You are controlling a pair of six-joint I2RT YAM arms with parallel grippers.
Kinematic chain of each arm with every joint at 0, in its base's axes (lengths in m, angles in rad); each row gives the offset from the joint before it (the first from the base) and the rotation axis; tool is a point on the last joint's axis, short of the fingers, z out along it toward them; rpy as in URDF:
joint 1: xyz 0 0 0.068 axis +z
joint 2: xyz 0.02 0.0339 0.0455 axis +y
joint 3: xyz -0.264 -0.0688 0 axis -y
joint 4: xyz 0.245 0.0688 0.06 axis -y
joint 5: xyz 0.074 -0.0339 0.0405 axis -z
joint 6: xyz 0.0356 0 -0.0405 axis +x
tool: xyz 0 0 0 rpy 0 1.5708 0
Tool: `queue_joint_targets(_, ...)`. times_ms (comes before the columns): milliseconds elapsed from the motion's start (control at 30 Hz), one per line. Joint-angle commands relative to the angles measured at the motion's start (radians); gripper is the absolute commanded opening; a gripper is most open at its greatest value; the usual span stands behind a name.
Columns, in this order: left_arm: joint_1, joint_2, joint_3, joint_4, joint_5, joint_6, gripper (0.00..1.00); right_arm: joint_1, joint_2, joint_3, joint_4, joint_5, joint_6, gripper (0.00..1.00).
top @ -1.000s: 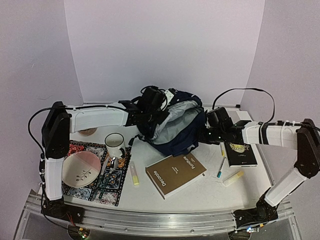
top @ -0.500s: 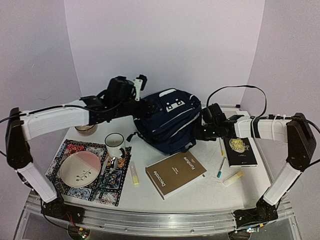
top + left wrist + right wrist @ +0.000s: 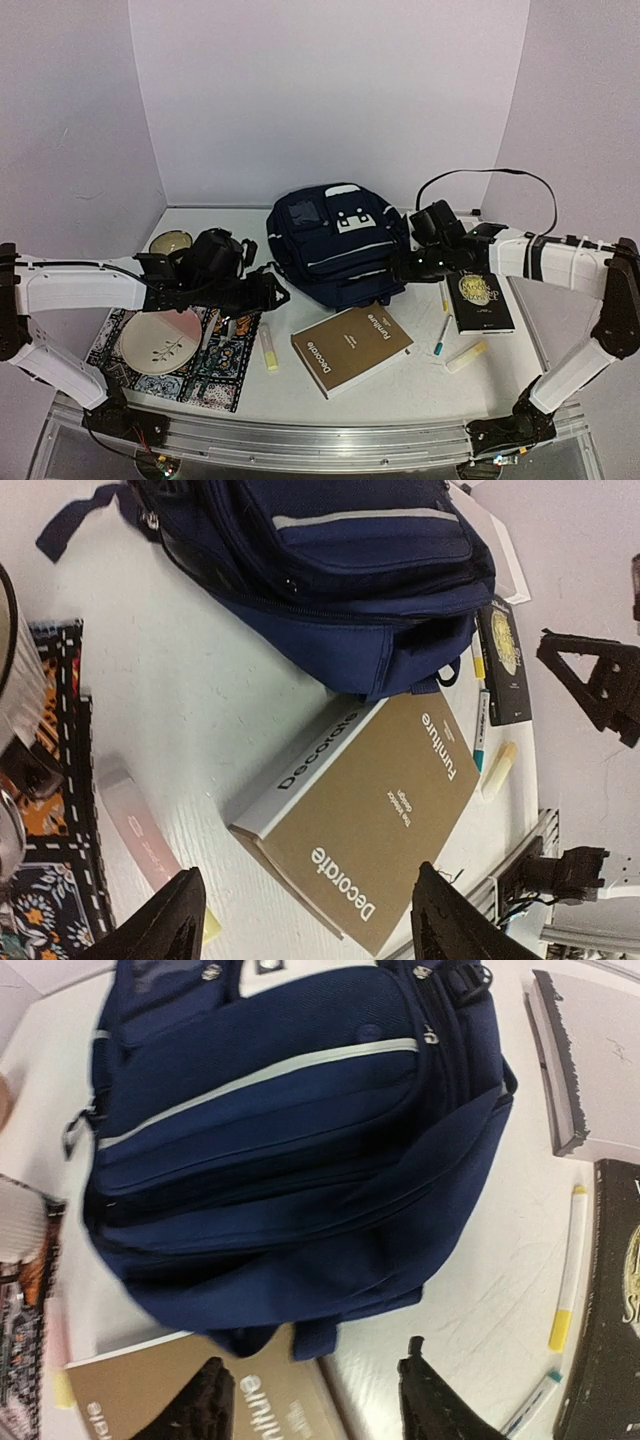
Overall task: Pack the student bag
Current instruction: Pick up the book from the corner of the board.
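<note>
The student bag (image 3: 335, 240), dark navy with white stripe trim, lies at the table's back middle. It fills the top of the left wrist view (image 3: 340, 570) and of the right wrist view (image 3: 290, 1150). A brown book (image 3: 350, 348) titled "Decorate Furniture" lies in front of it, its far corner under the bag's near edge. My left gripper (image 3: 275, 293) is open and empty, left of the bag; in its wrist view (image 3: 308, 880) it hangs above the brown book (image 3: 370, 820). My right gripper (image 3: 395, 268) is open and empty at the bag's near right edge (image 3: 313, 1358).
A black book (image 3: 478, 300) lies right of the bag, with a teal marker (image 3: 441, 335) and a yellow stick (image 3: 465, 357) nearby. A plate (image 3: 160, 340) sits on a patterned mat (image 3: 190, 375) at the left, a bowl (image 3: 170, 242) behind it. A yellow-tipped stick (image 3: 268, 348) lies beside the mat.
</note>
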Motion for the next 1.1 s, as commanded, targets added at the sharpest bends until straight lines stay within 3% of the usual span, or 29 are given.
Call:
queue_joint_targets(0,-0.043,-0.015,-0.029,0.049,0.008,-0.171,0.72,0.042,-0.072,0.040,-0.126,-0.026,-0.018,0.63)
queue_joint_targets(267,-0.127,0.072,-0.109,0.228,-0.060,-0.351,0.69,0.075,-0.074,0.028,-0.169,-0.096,-0.019,0.78)
queue_joint_targets(667,-0.166,0.218,-0.132,0.354,-0.057,-0.455,0.56,0.076,0.015,0.014,-0.162,-0.120,-0.025,0.83)
queue_joint_targets(933,-0.174,0.301,-0.109,0.378,-0.039,-0.474,0.43,0.083,0.025,0.020,-0.149,-0.125,-0.024,0.84)
queue_joint_targets(1067,-0.175,0.319,-0.104,0.386,-0.037,-0.471,0.29,0.087,0.015,0.020,-0.148,-0.125,-0.022,0.84)
